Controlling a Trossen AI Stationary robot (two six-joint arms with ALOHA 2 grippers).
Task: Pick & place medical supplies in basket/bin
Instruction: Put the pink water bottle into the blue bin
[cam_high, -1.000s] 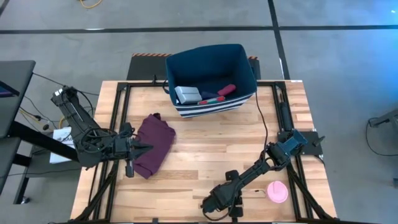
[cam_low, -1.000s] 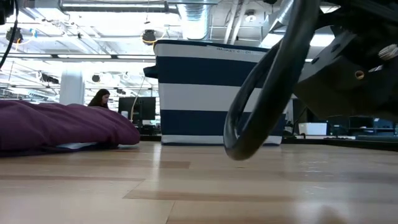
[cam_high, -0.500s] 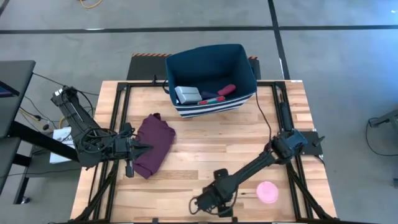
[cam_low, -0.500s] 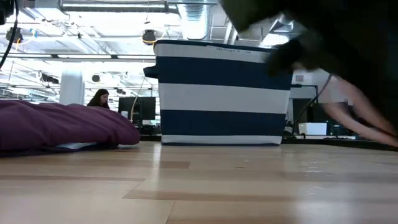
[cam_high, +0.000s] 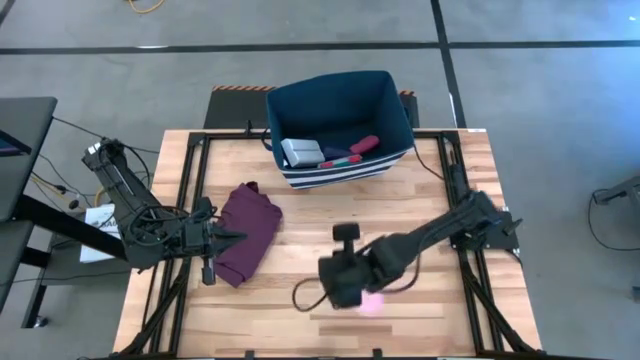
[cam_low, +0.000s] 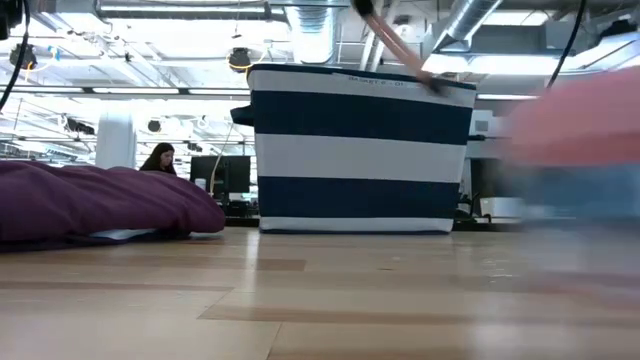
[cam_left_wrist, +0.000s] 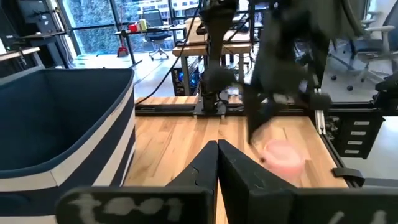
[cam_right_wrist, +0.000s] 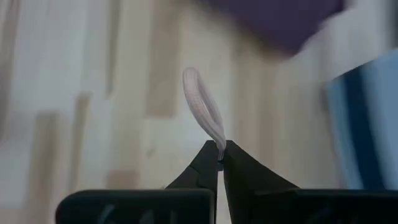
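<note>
My right gripper (cam_high: 325, 288) is shut on the tan cord (cam_right_wrist: 202, 106) of the pink round disc (cam_high: 372, 303), above the middle of the table's near half. The disc shows blurred under the gripper's body, and also in the left wrist view (cam_left_wrist: 283, 155) and the low view (cam_low: 580, 120). The dark-blue bin with white stripes (cam_high: 340, 110) stands at the far middle and holds a grey-white box, a red item and a dark item. My left gripper (cam_high: 232, 238) is shut and empty at the left edge of the maroon cloth (cam_high: 248, 230). My right gripper pinches the tan cord (cam_right_wrist: 219, 149) between its two fingertips. A loop of the cord sticks out past the tips. The disc hangs from the cord under the gripper's body; whether it is clear of the table I cannot tell.
The maroon cloth lies on the table's left half, between my left gripper and the bin. Bare wood shows between the cloth, the bin and my right arm. Black frame rails run along the table's left and right edges.
My right gripper has gone slightly left from near the middle of the near edge, then up and toward the middle. The pink disc has followed it, drawn leftward by the cord from its place near the right corner.
</note>
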